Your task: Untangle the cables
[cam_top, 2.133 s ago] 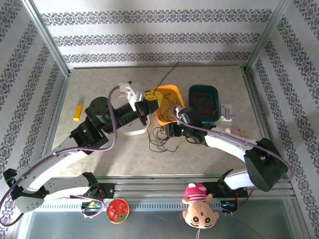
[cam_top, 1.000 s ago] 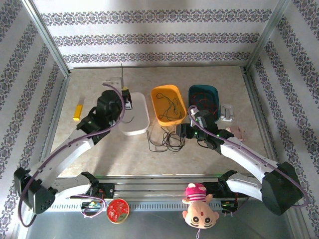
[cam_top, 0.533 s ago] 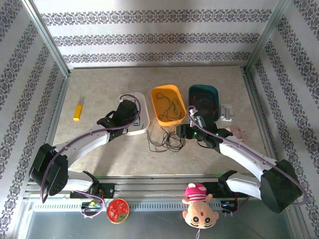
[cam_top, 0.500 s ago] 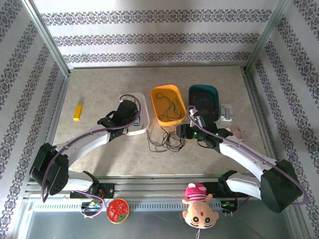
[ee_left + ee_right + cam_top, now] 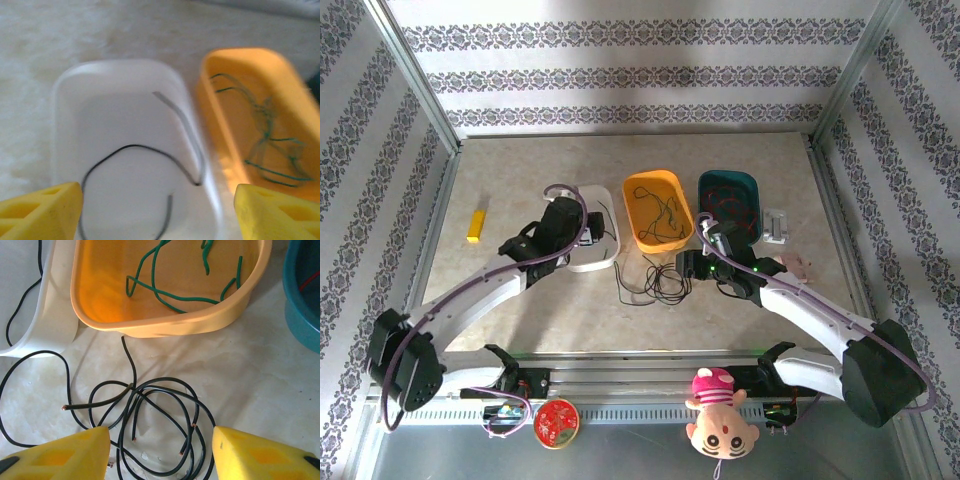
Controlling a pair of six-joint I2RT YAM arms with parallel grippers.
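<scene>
A tangle of black cables [image 5: 655, 285] lies on the table in front of the orange tub [image 5: 658, 240]; it is sharper in the right wrist view [image 5: 150, 415]. Green cables [image 5: 170, 285] lie in the orange tub [image 5: 165, 327], and red ones [image 5: 725, 212] in the teal tub [image 5: 752, 190]. One black cable [image 5: 140, 150] curls inside the white tray [image 5: 100, 75]. My left gripper [image 5: 157, 220] hangs open over that tray [image 5: 605, 258], holding nothing. My right gripper [image 5: 160, 455] is open just above the black tangle, a yellow finger [image 5: 60, 452] on either side.
A yellow block [image 5: 476, 225] lies at the far left. A small white piece [image 5: 775, 226] and a pink item [image 5: 798, 265] sit right of the teal tub. A plush doll [image 5: 718, 412] and a red disc [image 5: 556, 422] rest on the front rail.
My left arm swung from the orange tub to the white tray and let go of a black cable, which now lies in the tray. The right arm barely moved.
</scene>
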